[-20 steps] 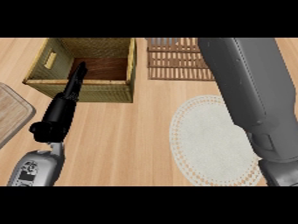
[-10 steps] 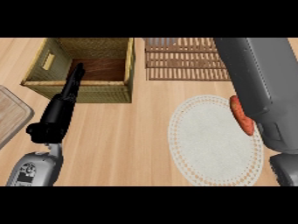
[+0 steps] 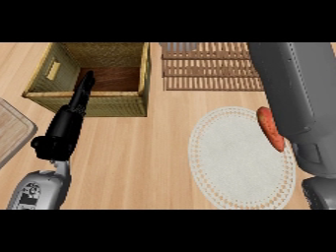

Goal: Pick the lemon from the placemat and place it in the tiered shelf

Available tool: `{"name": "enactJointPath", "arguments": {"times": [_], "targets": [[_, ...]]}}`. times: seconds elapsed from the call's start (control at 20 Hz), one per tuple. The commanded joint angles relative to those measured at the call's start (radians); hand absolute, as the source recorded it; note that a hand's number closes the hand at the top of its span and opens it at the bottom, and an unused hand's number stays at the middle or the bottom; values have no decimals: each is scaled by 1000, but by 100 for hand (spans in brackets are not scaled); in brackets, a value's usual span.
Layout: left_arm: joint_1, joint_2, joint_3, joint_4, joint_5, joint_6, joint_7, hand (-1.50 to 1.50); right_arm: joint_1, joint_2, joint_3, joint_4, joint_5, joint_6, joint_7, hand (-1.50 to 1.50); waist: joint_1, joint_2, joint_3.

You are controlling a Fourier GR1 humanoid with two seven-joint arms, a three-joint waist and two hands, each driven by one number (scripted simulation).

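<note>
Where the right forearm (image 3: 301,103) crosses the round placemat (image 3: 228,162), an orange-red fruit (image 3: 270,129), not lemon-yellow, shows just left of it, mostly in view; the right hand is out of view, its state untold; the left hand (image 3: 72,118) rests with fingers straight near the wicker basket (image 3: 97,101); the fruit is probably light, firm and prone to rolling, best cupped across its middle; the slatted shelf (image 3: 207,69) lies beyond.

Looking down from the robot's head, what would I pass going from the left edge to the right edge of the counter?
Wooden cutting board → left robot hand, fingers straight, in front of the woven basket → round placemat → orange-red object at the placemat's right side → grey right forearm. The right hand is not in view.
</note>
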Motion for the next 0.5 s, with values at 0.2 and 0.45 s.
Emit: {"name": "enactJointPath", "arguments": {"times": [0.2,0.45], "targets": [[13,-12,10,109,8,-13,58,0,-37,-7,-51,-69,-161,43,-57,-150,-2,12,-13],[60,-39,-25,95,-14,-3,37,0,-46,31,-61,-126,-136,-49,2,-150,0,11,-13]]}}
